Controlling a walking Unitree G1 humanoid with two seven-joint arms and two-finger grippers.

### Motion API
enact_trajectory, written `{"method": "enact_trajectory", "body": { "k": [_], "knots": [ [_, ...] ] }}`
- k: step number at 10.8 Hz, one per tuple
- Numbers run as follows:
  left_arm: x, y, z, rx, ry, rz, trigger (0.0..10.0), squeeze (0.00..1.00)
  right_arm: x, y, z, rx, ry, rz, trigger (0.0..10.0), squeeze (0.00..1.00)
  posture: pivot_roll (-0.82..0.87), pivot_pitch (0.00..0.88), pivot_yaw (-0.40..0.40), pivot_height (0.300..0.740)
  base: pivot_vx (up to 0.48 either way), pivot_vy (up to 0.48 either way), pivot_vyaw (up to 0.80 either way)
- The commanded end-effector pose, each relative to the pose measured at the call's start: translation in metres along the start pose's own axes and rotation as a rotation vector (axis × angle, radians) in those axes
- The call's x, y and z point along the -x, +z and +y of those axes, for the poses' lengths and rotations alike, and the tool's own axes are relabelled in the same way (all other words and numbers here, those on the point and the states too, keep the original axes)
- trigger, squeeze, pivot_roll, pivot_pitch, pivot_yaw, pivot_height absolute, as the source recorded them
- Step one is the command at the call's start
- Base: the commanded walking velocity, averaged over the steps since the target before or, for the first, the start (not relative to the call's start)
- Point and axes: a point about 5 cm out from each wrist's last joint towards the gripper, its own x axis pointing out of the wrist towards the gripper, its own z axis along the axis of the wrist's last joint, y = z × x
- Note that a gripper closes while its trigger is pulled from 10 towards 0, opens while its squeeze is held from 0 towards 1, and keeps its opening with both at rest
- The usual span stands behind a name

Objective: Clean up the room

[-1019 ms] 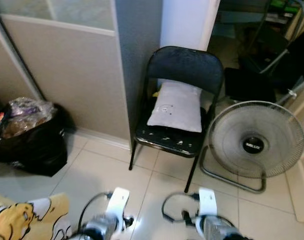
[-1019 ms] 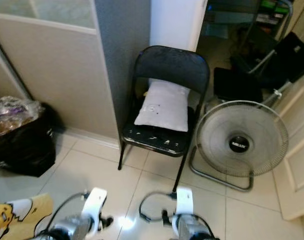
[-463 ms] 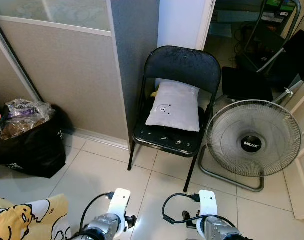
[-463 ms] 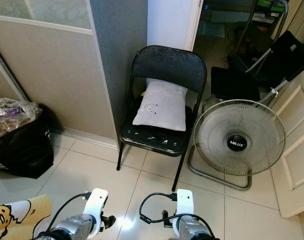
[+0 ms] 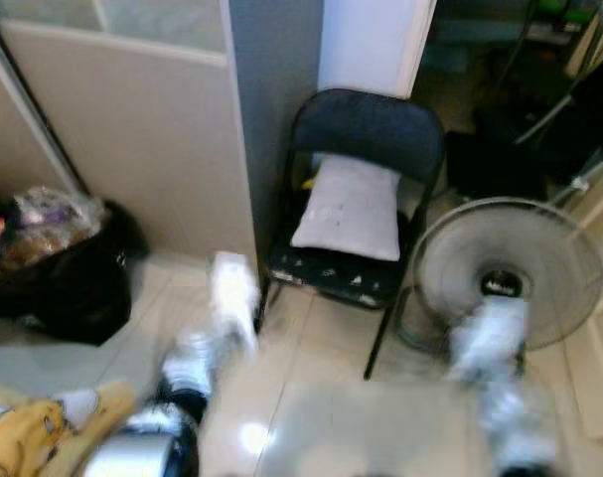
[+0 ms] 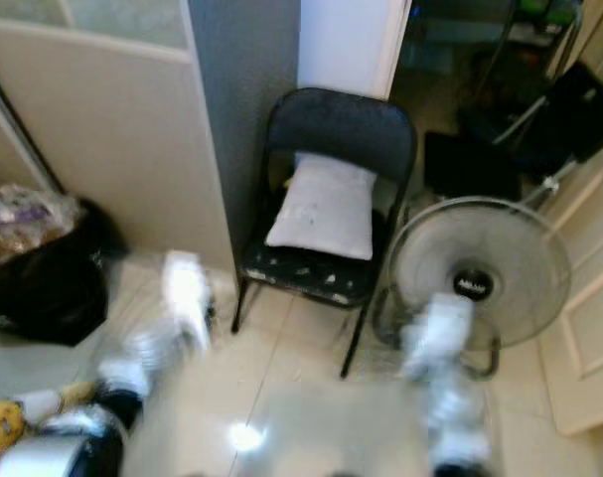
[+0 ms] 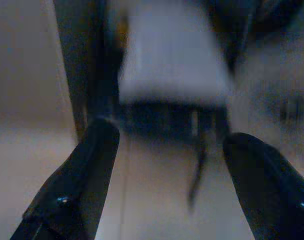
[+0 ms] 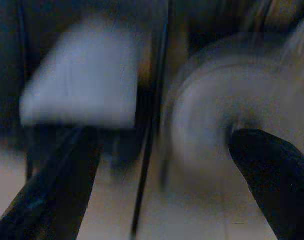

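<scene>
— What is the robot doing now?

— I think it is reaching for the white pillow [image 5: 349, 209] — it leans on the back of the black chair [image 5: 366, 134], beside the fan [image 5: 508, 273] on the floor.

— And its pincers?

— The left pincer [image 7: 164, 175] and the right pincer [image 8: 162, 175] are both wide open, holding nothing. Next they must get around the pillow's edges.

You are looking at soft, even indoor light, with one small white glare spot [image 5: 252, 435] on the near floor tiles. Both arms smear into pale streaks, and the whole head view is slightly blurred. The far right recess sits in shadow. Your wrist views are dim and heavily blurred; only the black fingers [image 7: 86, 165] read fairly clearly.
</scene>
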Motion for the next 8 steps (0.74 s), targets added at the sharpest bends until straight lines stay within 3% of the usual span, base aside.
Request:
{"method": "enact_trajectory", "body": {
  "k": [1,2,3,4,5,6,7,8],
  "knots": [
    [-0.005,0.013,-0.011,-0.011,-0.038,-0.050,10.0,0.00,0.003,-0.001,0.016,-0.052,0.044,0.017,10.0,0.00,-0.12,0.000,-0.001,0.740,0.000,0.000,0.00],
    [-0.003,0.015,-0.020,-0.233,-0.086,-0.038,10.0,0.00,0.004,0.020,0.016,-0.009,0.029,-0.055,10.0,0.00,-0.10,0.000,-0.006,0.740,0.000,0.000,0.00],
    [0.012,0.020,-0.027,-0.230,-0.131,-0.109,10.0,0.00,0.017,0.037,0.019,-0.031,0.075,-0.154,10.0,0.00,-0.11,0.000,-0.002,0.740,0.000,0.000,0.00],
    [0.037,0.037,-0.027,-0.069,-0.130,-0.222,10.0,0.00,0.042,0.051,0.022,-0.023,0.111,-0.212,10.0,0.00,-0.10,0.000,0.001,0.740,0.000,0.000,0.00],
    [0.054,0.042,-0.024,-0.085,-0.097,-0.276,10.0,0.00,0.053,0.057,0.023,-0.025,0.091,-0.218,10.0,0.00,-0.11,0.000,0.000,0.740,0.000,0.000,0.00],
    [0.057,0.040,-0.023,-0.007,-0.046,-0.305,10.0,0.00,0.053,0.062,0.029,-0.025,0.088,-0.232,10.0,0.00,-0.11,0.000,0.001,0.740,0.000,0.000,0.00],
    [0.046,0.034,-0.004,0.128,0.131,-0.289,10.0,0.00,0.045,0.061,0.027,-0.103,0.049,-0.236,10.0,0.00,-0.12,0.000,0.006,0.740,0.000,0.000,0.00],
    [0.046,0.029,-0.004,0.067,0.137,-0.260,10.0,0.00,0.042,0.058,0.018,-0.196,-0.002,-0.223,10.0,0.00,-0.12,0.000,0.007,0.740,0.000,0.000,0.00]
  ]
}}
